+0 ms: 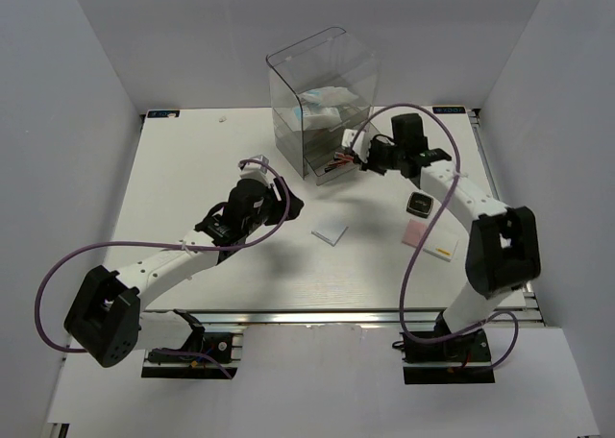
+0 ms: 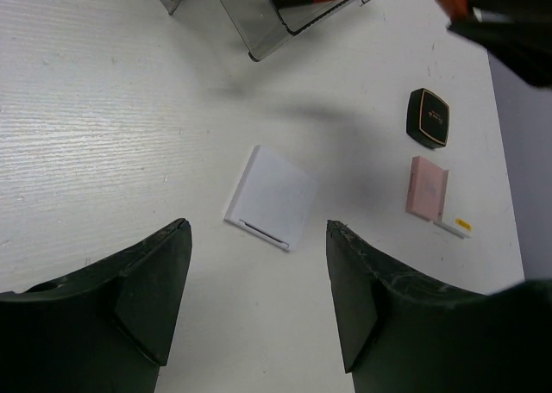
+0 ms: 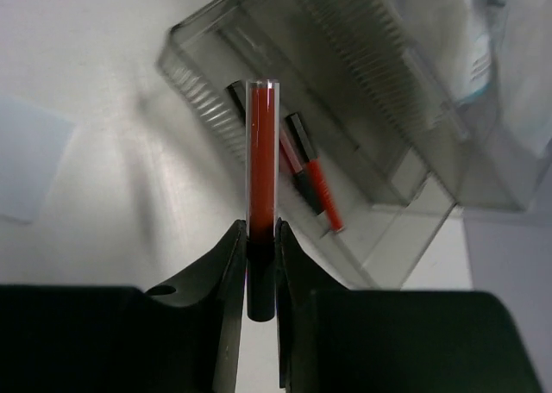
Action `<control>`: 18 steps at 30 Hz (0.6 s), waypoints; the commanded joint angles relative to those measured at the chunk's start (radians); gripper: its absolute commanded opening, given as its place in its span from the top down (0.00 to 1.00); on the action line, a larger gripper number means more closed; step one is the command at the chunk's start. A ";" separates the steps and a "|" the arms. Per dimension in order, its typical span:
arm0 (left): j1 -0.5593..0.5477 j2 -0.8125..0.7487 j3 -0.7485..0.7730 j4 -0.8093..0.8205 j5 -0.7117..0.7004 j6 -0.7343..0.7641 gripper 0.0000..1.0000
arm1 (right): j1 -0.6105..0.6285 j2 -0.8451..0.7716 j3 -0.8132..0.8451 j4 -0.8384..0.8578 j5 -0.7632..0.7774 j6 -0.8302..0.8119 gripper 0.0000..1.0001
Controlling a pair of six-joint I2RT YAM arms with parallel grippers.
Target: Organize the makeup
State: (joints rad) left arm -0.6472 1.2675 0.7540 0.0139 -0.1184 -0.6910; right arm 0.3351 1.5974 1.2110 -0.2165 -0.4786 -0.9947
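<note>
Red stick [image 3: 261, 152] pinched by right gripper [image 3: 261, 238] near tray [image 3: 203, 87]; thin grip could let it pivot and miss; left gripper [image 2: 257, 238] hangs spread, empty.

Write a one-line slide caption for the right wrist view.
Right gripper clamps a red stick near the clear drawer, where two similar sticks lie.

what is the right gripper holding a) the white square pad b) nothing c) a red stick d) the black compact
c: in the right wrist view the right gripper is clamped on a red stick that points toward the clear drawer box.
</note>
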 commanded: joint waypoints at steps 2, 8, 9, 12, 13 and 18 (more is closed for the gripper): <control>0.004 -0.029 0.002 0.014 0.013 0.021 0.26 | 0.002 0.186 0.192 0.011 0.029 -0.134 1.00; 0.004 -0.053 -0.013 0.017 -0.003 0.019 0.26 | 0.010 0.306 0.337 0.023 0.083 -0.228 0.98; 0.004 -0.053 -0.015 0.017 -0.006 0.019 0.26 | 0.013 0.314 0.349 0.023 0.093 -0.239 0.87; 0.004 -0.048 -0.010 0.014 -0.004 0.021 0.26 | 0.019 0.351 0.369 0.012 0.126 -0.251 0.60; 0.003 -0.046 -0.008 0.014 -0.006 0.022 0.25 | 0.019 0.361 0.383 0.012 0.130 -0.243 0.56; 0.004 -0.039 -0.001 0.012 -0.010 0.025 0.25 | 0.016 0.328 0.369 0.049 0.133 -0.142 0.49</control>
State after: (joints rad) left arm -0.6472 1.2549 0.7467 0.0219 -0.1173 -0.6769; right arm 0.3500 1.9594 1.5467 -0.2070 -0.3531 -1.1923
